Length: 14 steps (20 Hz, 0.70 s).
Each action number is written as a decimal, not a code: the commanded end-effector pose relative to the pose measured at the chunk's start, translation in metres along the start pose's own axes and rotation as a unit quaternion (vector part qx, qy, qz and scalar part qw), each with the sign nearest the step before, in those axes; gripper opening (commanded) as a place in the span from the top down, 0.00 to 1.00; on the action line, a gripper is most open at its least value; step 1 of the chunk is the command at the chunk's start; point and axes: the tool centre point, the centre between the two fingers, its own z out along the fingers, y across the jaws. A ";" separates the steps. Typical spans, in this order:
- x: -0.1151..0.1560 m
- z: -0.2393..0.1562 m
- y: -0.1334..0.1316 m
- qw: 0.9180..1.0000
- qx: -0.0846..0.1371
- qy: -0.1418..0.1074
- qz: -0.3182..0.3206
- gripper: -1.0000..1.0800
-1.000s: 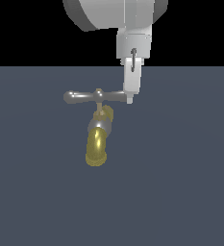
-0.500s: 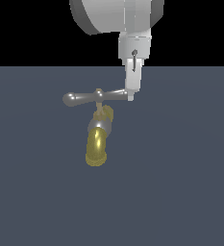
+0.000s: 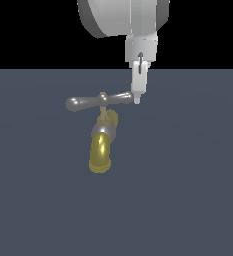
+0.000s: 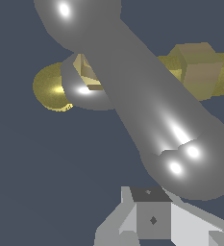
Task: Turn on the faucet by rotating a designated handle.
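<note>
Pressing gripper [image 3: 137, 100] tip against handle [image 3: 99, 101] end, beyond faucet [image 3: 102, 145] stem, probably for leverage; finger spread not discernible.

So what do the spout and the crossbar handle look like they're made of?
The spout looks like polished brass: golden yellow with soft sheen. The handle looks like glossy grey metal, perhaps steel or chrome, with bright highlights on its rounded ends. Being renders, both are guesses from colour and shine.
</note>
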 end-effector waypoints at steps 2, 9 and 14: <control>0.020 -0.001 0.012 1.000 -0.003 0.001 -0.010 1.00; 0.034 -0.001 0.031 1.000 -0.004 0.001 -0.010 1.00; 0.044 -0.001 0.045 1.000 -0.005 0.001 -0.010 1.00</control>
